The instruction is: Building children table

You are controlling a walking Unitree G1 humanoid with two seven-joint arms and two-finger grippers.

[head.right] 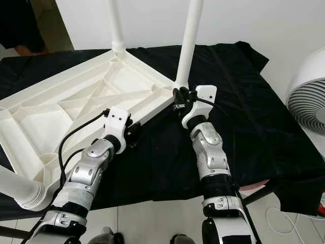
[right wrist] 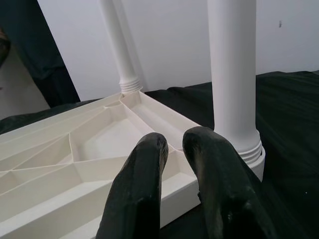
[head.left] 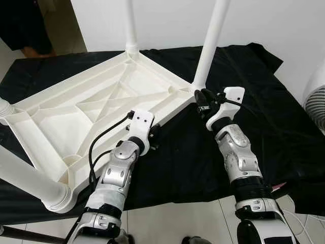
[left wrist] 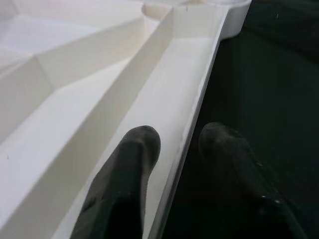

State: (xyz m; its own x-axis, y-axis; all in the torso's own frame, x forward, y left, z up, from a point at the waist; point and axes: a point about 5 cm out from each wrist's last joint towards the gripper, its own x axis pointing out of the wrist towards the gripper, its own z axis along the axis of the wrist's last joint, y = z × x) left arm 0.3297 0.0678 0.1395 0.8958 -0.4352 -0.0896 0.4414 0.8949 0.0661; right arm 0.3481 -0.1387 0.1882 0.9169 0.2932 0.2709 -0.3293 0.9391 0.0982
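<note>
A white plastic children's table top [head.left: 76, 117] is lying upside down on a black cloth [head.left: 264, 101], its ribbed underside facing up and filling the left half of the head view. Four white legs are standing in its corner sockets: the far leg [head.left: 131, 25] is rising at the upper centre of the frame, the right corner leg [head.left: 210, 40] is rising just right of it, the near leg [head.left: 30, 185] is slanting out toward the lower left, and the left leg [head.left: 4, 108] is poking in at the left edge.

The left gripper [left wrist: 177, 144] is sitting at the table top's near right edge, in the middle of the head view. In the left wrist view its fingers are parted and straddling the thin rim wall, one finger [left wrist: 129, 169] lying inside the white channel and the other over the black cloth; whether they are actually pressing on the rim is hard to tell.

The right gripper [right wrist: 172, 144] is reaching in from the lower right and hovering just beside the base of the right corner leg. In the right wrist view its two black fingertips are standing close together with a narrow gap between them and nothing held.

A white fan [head.right: 307, 99] is standing at the right edge of the frame, and pale floor tiles [head.left: 183, 218] are showing along the bottom.
</note>
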